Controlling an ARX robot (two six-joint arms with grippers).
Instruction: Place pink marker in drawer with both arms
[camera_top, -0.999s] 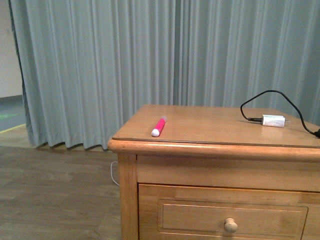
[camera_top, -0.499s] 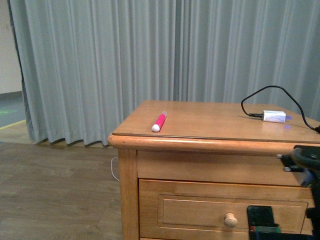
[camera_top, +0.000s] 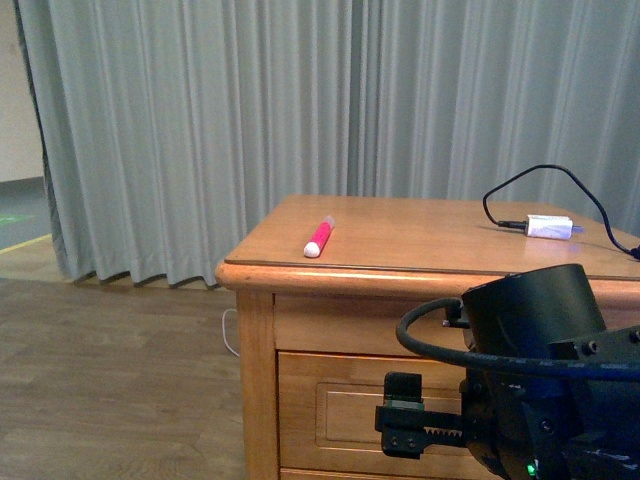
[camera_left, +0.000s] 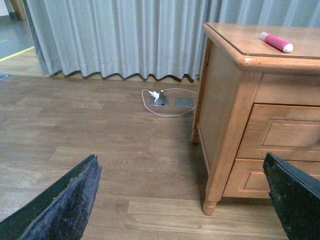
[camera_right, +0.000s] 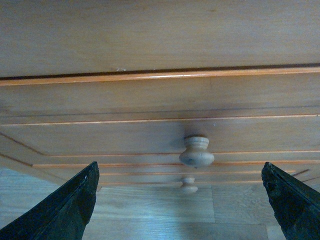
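Note:
The pink marker (camera_top: 318, 237) lies on the cabinet top near its front left corner; it also shows in the left wrist view (camera_left: 276, 42). The drawer (camera_top: 335, 410) is shut. My right arm (camera_top: 540, 390) fills the lower right of the front view and hides the knob there. My right gripper (camera_right: 182, 210) is open and empty, facing the drawer front (camera_right: 150, 135), with the pale knob (camera_right: 196, 151) just beyond and between its fingers. My left gripper (camera_left: 180, 205) is open and empty, low over the floor to the left of the cabinet, away from the drawer (camera_left: 285, 132).
A white charger plug (camera_top: 549, 227) with a black cable lies on the cabinet top at the right. A grey curtain (camera_top: 250, 120) hangs behind. A white cable and floor socket (camera_left: 162, 97) lie by the cabinet's side. A second knob (camera_right: 188, 185) shows below.
My right arm has risen into the front view before the drawer and now hides the knob. The marker and the plug have not moved on the top.

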